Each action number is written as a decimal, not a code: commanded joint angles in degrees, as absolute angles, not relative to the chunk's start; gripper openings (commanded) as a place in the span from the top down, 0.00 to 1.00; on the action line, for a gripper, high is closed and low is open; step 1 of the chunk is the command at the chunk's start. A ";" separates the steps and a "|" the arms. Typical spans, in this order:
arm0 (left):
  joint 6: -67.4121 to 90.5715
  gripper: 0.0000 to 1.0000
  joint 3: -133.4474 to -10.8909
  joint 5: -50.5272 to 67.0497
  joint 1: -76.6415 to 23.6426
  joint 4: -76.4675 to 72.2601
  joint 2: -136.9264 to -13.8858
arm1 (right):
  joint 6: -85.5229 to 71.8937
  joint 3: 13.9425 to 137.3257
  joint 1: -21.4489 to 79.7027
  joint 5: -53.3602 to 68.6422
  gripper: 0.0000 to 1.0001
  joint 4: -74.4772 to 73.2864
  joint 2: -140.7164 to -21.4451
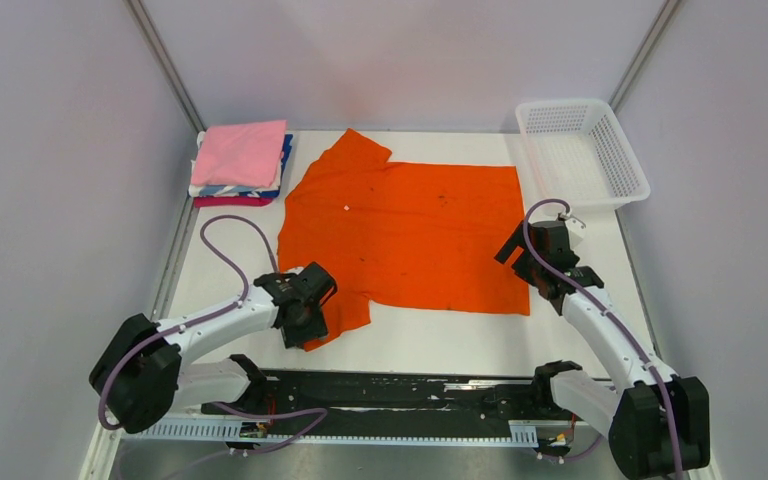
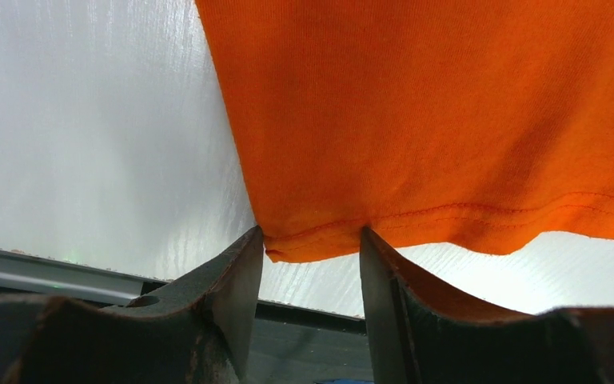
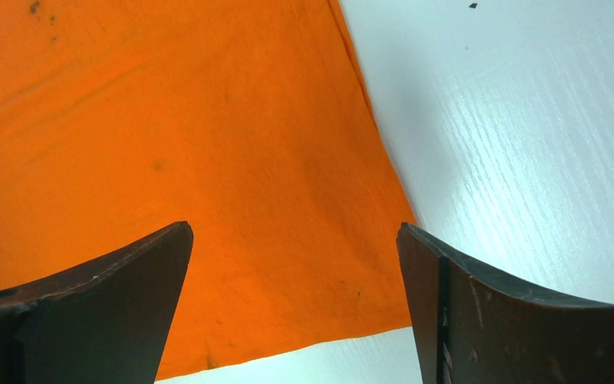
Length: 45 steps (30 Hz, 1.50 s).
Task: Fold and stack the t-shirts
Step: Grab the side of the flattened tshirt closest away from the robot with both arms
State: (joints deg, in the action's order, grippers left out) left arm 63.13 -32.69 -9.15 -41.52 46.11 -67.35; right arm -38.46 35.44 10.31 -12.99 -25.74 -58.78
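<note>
Left tool [image 2: 312,236] stands half apart at the near left sleeve [image 1: 345,318] of the orange t-shirt [image 1: 410,230]. The stitched hem [image 2: 464,218] lies between its fingers, but they are not clenched on it. Right tool [image 3: 294,232] is released wide over the shirt's near right corner. The shirt lies spread flat in the middle of the white surface [image 1: 430,345], bright orange with tiny dark specks. A stack of folded t-shirts [image 1: 240,165], pink on top, sits at the far left corner.
</note>
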 commanded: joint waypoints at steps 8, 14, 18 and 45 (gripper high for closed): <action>67.45 0.62 -29.87 -4.54 -41.75 36.47 -76.35 | -37.42 35.42 10.28 -15.05 0.00 -24.27 -56.55; 69.38 0.76 -30.27 -6.12 -42.07 38.76 -77.92 | -37.98 35.55 10.20 -15.04 0.00 -24.72 -55.98; 69.35 0.87 -31.44 -7.58 -42.18 42.70 -73.84 | -39.30 35.64 10.25 -16.45 0.00 -27.10 -54.65; 65.02 1.00 -33.88 -6.52 -42.19 51.76 -59.74 | -58.64 24.96 10.11 -15.55 0.36 -39.29 -51.53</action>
State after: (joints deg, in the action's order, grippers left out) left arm 65.49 -34.06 -6.44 -41.93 51.51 -61.23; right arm -57.30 25.41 10.31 -15.35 -43.27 -49.91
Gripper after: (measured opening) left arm 0.017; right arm 0.685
